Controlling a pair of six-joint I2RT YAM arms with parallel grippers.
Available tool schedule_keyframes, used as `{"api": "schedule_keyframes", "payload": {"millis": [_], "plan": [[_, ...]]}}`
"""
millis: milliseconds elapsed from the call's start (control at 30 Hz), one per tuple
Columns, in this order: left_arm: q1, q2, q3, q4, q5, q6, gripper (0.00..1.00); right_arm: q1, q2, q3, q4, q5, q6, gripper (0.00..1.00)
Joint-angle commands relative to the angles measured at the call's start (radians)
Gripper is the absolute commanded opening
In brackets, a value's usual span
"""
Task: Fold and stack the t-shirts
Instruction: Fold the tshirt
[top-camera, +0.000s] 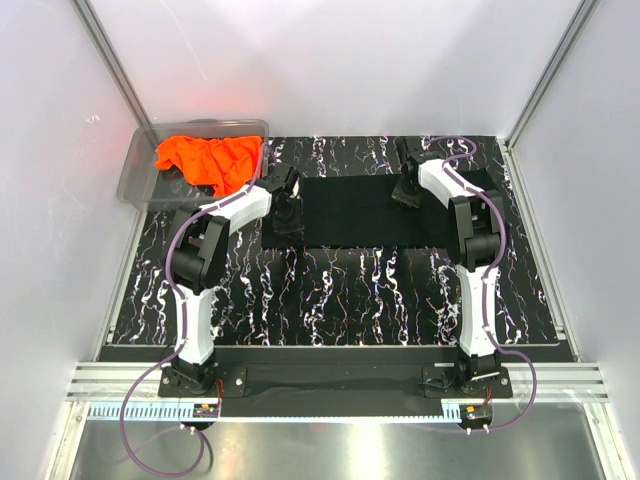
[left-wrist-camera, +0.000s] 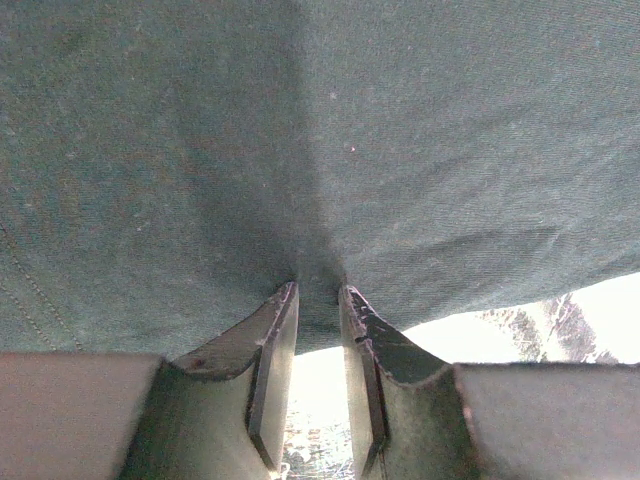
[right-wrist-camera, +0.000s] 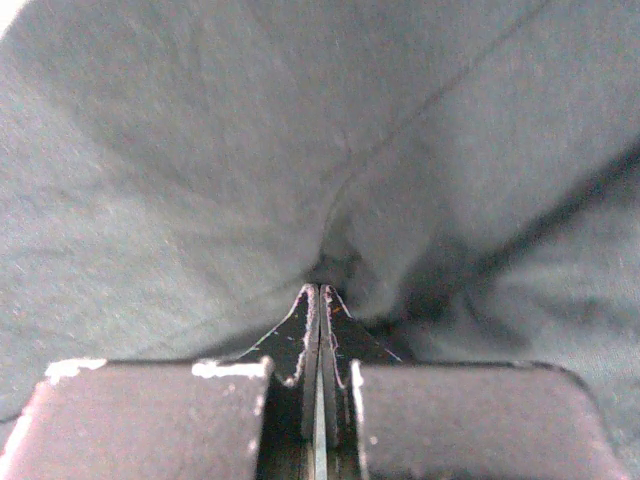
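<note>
Midway through a fold on the marbled bench (top-camera: 330, 300). Grips the black t-shirt (top-camera: 370, 210), spread as a flat dark band across the middle of the bench, in one place. Has the left tool (left-wrist-camera: 317, 290) at the left end, jaws narrowly parted over flat cloth. With the right tool (right-wrist-camera: 320, 288) right of centre near the far edge, jaws pressed fully together on a puckered pinch of the same fabric. Leaves the orange t-shirt (top-camera: 205, 160) crumpled in the clear bin (top-camera: 135, 175) at the far left corner, well apart from both tools. Looks soft, light and limp, likely to sag and crease from the single hold rather than keep a line. Best taken at hems or corners, all layers together, and carried in step to keep the fold edge straight. Some risk of so thin a pinch slipping free.
</note>
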Motion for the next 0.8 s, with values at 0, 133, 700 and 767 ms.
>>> {"api": "schedule_keyframes", "payload": {"millis": [0,133,700,767], "plan": [[-0.001,0.01,-0.009,-0.022,-0.028,0.02,0.29,-0.014,0.026,0.076,0.017,0.026,-0.017,0.0],[-0.003,0.003,-0.015,-0.024,-0.025,0.019,0.29,-0.023,0.047,0.105,0.014,0.004,-0.024,0.0],[-0.017,-0.155,0.023,-0.047,-0.024,0.086,0.45,-0.237,-0.377,-0.075,-0.124,-0.072,-0.127,0.83],[-0.018,-0.152,0.057,-0.045,0.004,0.089,0.46,-0.339,-0.439,-0.144,-0.123,-0.126,-0.141,0.87]]}}
